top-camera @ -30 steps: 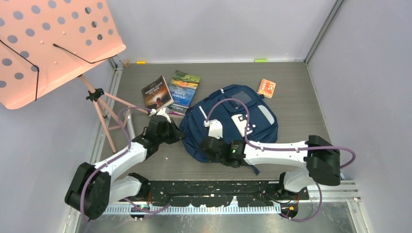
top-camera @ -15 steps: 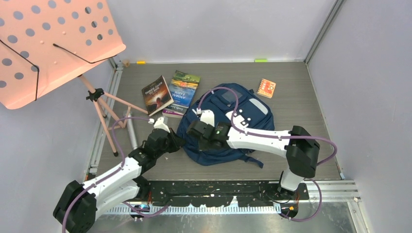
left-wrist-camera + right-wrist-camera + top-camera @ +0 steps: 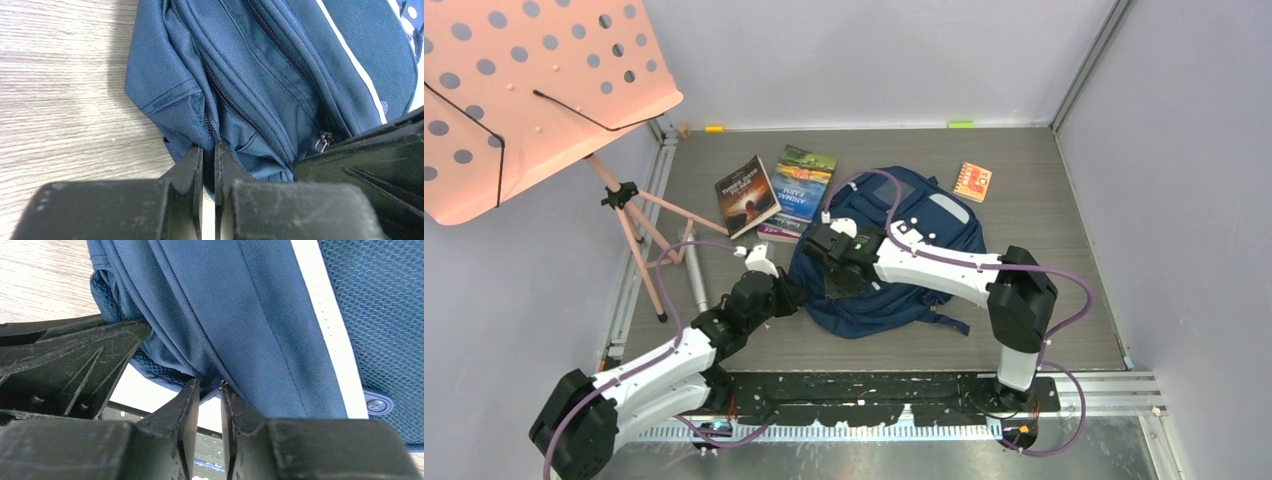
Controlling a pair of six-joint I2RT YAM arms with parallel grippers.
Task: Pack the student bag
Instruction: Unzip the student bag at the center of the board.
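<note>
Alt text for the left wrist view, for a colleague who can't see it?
The left gripper has its jaws pinched shut on the corner of the navy student bag, at a zipper seam. Pale wood-grain table shows at left.

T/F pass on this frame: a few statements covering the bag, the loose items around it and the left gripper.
1. The navy blue fabric backpack lies on the grey wood-grain table. True.
2. The left gripper is shut on the backpack's fabric at a zipper seam. True.
3. The small orange booklet is inside the backpack. False: it lies on the table, off the bag's far right corner.
4. The dark-covered paperback and the green-covered paperback lie right of the backpack. False: both lie to its far left.
5. A pink perforated music stand stands at the left. True.
</note>
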